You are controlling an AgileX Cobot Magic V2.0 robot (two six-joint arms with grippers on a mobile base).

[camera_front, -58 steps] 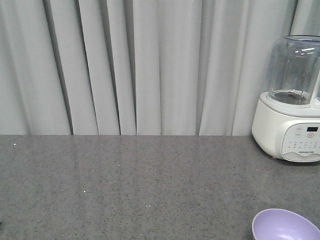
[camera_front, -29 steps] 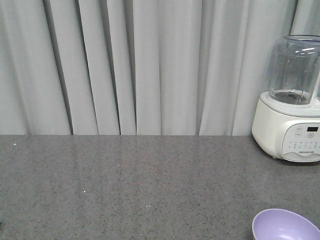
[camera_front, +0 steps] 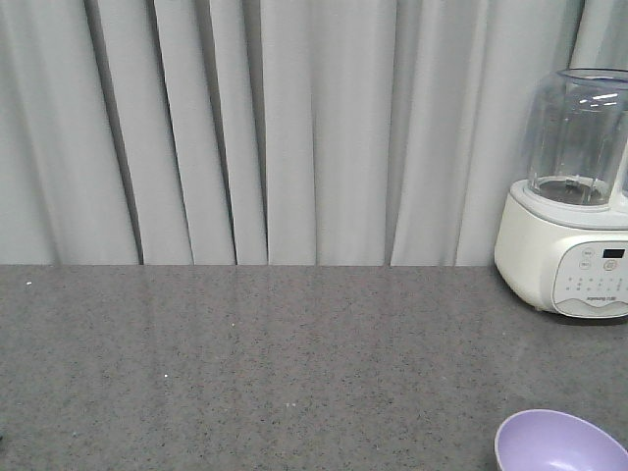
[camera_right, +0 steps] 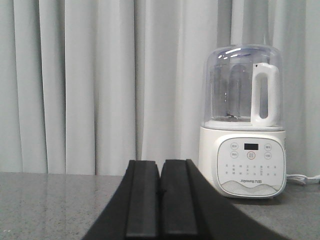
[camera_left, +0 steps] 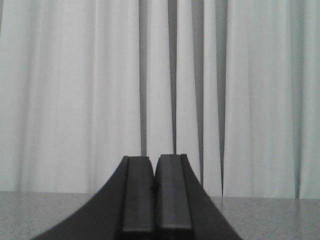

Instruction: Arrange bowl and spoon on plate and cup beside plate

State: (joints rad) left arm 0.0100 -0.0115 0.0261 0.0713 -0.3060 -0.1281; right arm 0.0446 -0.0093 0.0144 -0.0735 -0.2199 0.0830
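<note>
- We see the left gripper (camera_left: 154, 165) with its two black fingers pressed flat against each other, no gap between them and nothing held; it points level towards the curtain (camera_left: 75, 100), above the grey countertop (camera_left: 30, 215)
- The right gripper (camera_right: 160, 170) is the same: fingers closed together and empty; it faces the white blender (camera_right: 243, 125), which stands at the back of the countertop off to its right
- Neither wrist view shows any of the task's things in front of the jaws, so we judge that both arms are well apart from them and no grasp has begun
- In the front view the bowl (camera_front: 559, 444) sits on the countertop at the bottom right corner, nearer to us than the blender and on the same side; since the right wrist view also looks at the blender, we judge the right arm to be the nearer one for the bowl, which lies below and on the near side of where its jaws point
- The bowl is round, so no long axis constrains the approach; only its far rim and part of its inside show, the rest being cut off by the picture's edge
- The plate, the spoon and the cup appear in no view; we cannot tell where they lie or which way the spoon's handle runs
</note>
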